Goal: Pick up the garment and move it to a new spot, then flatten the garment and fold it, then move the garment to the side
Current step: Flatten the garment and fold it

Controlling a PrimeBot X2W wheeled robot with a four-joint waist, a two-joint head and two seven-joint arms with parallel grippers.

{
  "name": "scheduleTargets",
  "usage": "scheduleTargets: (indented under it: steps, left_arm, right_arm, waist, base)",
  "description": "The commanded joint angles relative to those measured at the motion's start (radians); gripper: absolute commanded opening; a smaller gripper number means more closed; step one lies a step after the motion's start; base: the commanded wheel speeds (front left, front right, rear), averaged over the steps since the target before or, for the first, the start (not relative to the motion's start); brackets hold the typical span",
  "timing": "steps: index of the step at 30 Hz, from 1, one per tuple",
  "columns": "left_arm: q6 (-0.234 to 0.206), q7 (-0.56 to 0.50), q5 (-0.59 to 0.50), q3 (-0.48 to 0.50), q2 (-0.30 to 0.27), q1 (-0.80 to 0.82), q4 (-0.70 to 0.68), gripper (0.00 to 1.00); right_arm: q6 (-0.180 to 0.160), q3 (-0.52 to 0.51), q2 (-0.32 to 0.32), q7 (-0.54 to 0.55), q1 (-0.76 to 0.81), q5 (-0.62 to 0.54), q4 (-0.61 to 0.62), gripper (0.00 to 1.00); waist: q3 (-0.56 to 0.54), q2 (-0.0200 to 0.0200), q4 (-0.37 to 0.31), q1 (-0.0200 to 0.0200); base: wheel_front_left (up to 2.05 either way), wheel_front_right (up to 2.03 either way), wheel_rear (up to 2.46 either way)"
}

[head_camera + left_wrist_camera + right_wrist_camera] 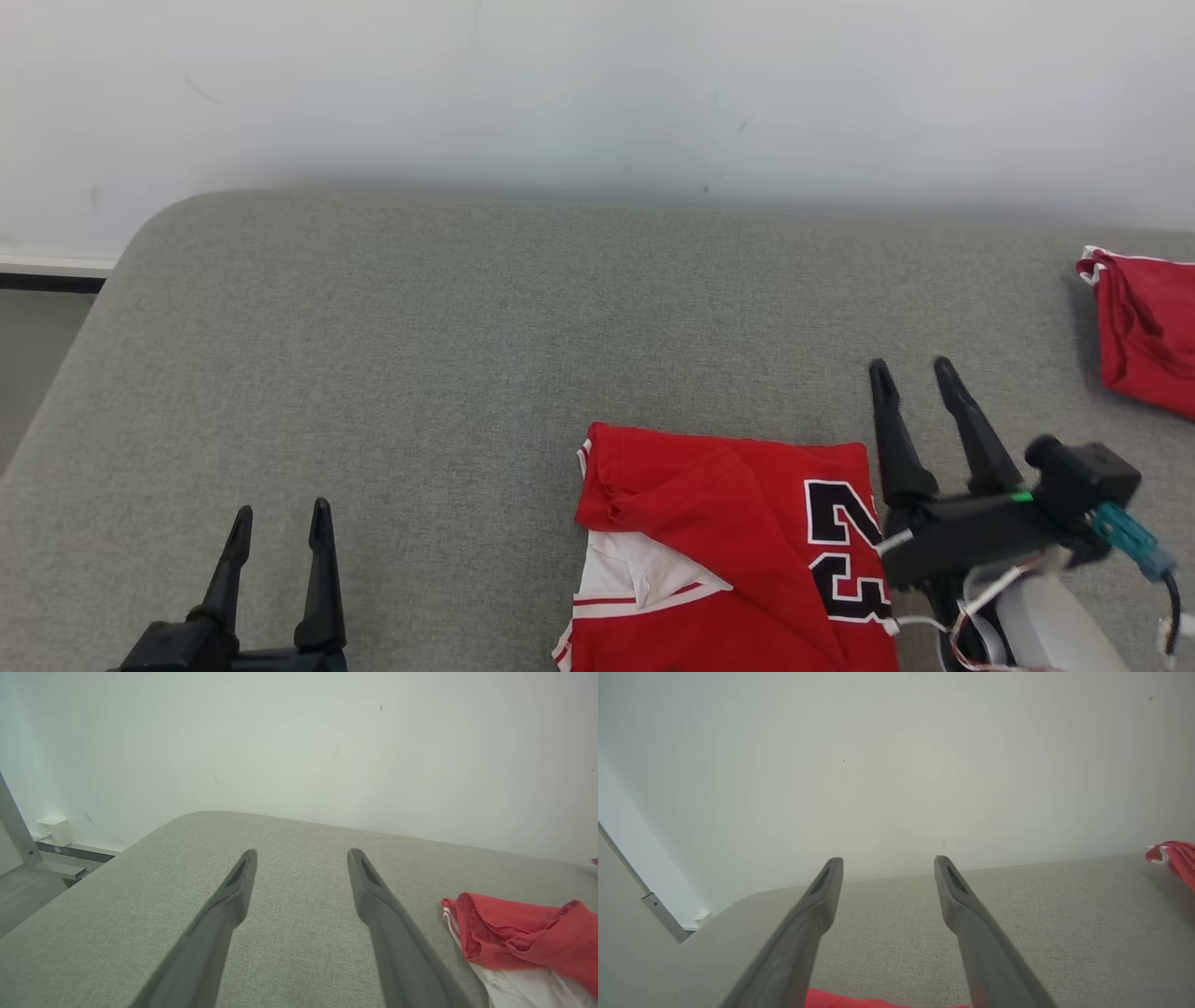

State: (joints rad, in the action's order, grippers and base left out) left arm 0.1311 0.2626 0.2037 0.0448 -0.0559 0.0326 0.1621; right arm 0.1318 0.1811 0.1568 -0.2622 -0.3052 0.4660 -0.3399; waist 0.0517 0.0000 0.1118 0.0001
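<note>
A red jersey (pixel 738 541) with white trim and a black number 23 lies folded on the grey cushioned surface (pixel 448 355), near the front, right of centre. Its rumpled left edge (pixel 514 938) is in the left wrist view at the right, and a red sliver (pixel 850 1002) sits at the bottom of the right wrist view. My right gripper (pixel 915 373) is open just right of the jersey, above its right edge, holding nothing. At the lower left, well apart from the jersey, my left gripper (pixel 282 518) is open and empty.
A second red garment with white trim (pixel 1144 327) lies at the surface's far right edge. A pale wall (pixel 597 93) runs behind the surface. The surface's rounded left corner drops to the floor, where a metal frame leg (pixel 16 830) stands.
</note>
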Motion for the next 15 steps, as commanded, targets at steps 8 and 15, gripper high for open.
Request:
scheduleTargets:
  steps: [8, 15]
  left_arm:
    - [-0.001, 0.003, -0.021, 0.016, -0.003, -0.015, -0.028, 1.00]
    - [-0.001, 0.003, -0.029, 0.021, -0.007, -0.014, -0.034, 1.00]
  right_arm:
    - [-0.003, -0.074, 0.038, -0.002, 0.162, -0.074, 0.077, 1.00]
    - [-0.003, -0.035, 0.070, -0.002, 0.185, -0.119, 0.047, 0.00]
  waist:
    - [0.003, 0.0000, -0.020, -0.0001]
    - [0.007, 0.0000, -0.022, -0.0001]
  base:
    - [0.00, 0.00, 0.00]
    - [0.00, 0.00, 0.00]
